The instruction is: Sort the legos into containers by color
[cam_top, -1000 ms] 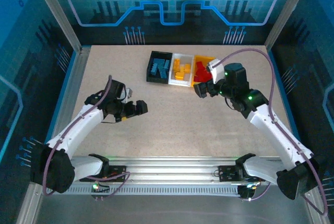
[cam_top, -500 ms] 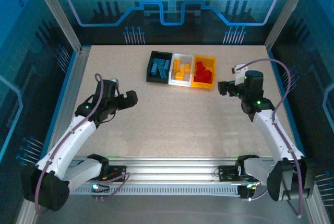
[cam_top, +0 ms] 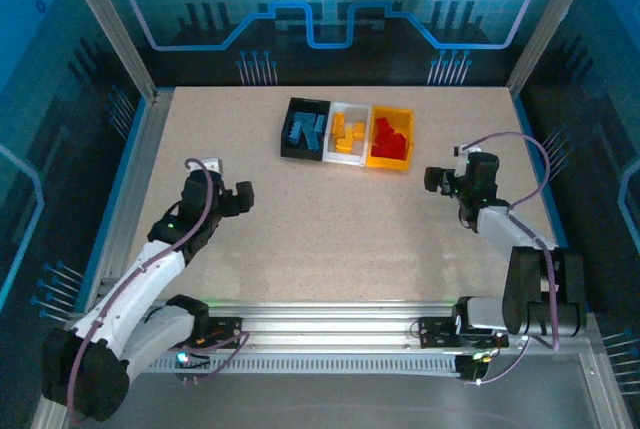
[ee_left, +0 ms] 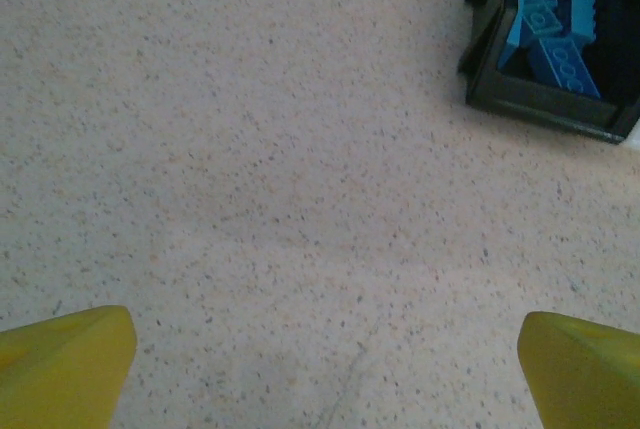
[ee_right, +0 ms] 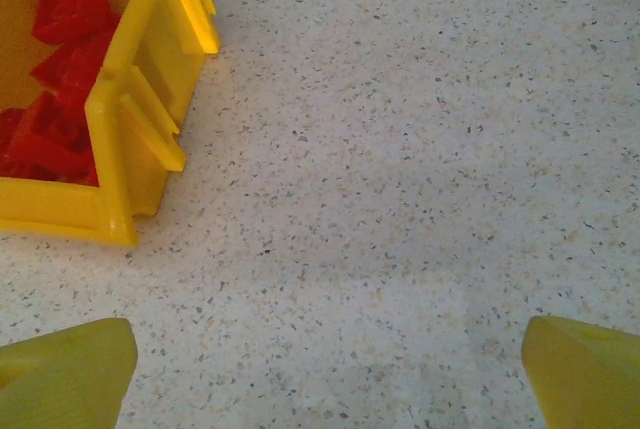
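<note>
Both pairs of jaws gape wide and empty. I see the left gripper (cam_top: 241,198) over the table (cam_top: 330,229), well left of the containers (cam_top: 343,160), and the right gripper (cam_top: 433,178) near their right end. Blue legos (cam_top: 304,130) lie in the black bin (cam_top: 287,137), orange legos (cam_top: 347,133) in the white bin (cam_top: 352,106), red legos (cam_top: 390,140) in the yellow bin (cam_top: 392,110).

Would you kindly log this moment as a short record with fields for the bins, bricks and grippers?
black bin: blue bricks inside
white bin: orange bricks inside
yellow bin: red bricks inside
left gripper: open, over table, short of black bin
right gripper: open, over table, beside yellow bin
</note>
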Robot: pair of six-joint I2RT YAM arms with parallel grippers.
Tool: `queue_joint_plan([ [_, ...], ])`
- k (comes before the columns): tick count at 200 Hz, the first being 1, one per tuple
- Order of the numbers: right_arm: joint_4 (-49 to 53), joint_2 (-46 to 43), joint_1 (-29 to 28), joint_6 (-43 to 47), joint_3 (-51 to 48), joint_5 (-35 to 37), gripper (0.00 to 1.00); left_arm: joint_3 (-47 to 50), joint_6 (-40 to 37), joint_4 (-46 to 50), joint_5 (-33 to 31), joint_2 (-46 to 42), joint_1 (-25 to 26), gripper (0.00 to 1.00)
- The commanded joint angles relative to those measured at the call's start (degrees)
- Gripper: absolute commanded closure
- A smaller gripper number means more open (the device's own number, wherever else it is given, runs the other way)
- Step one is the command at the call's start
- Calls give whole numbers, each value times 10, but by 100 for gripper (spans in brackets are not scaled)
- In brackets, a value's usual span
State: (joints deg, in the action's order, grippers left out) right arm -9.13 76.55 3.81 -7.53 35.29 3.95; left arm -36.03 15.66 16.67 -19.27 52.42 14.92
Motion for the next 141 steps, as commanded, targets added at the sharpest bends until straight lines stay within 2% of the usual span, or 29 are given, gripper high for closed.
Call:
queue_joint_plan([
  [1,-79,16,1,-7,-3,-1,0,13,-30,-49,-49,-3,4,1],
  [39,-101,37,-7,-11,-3,0,0,43,-78,-131,-86,6,-12,1],
  [89,-99,48,-6,3,0,-2,0,45,-62,-171,-69,63,-54,1],
  [141,-117,57,-5,4,-8,-8,0,44,-42,-194,-75,115,-61,1],
])
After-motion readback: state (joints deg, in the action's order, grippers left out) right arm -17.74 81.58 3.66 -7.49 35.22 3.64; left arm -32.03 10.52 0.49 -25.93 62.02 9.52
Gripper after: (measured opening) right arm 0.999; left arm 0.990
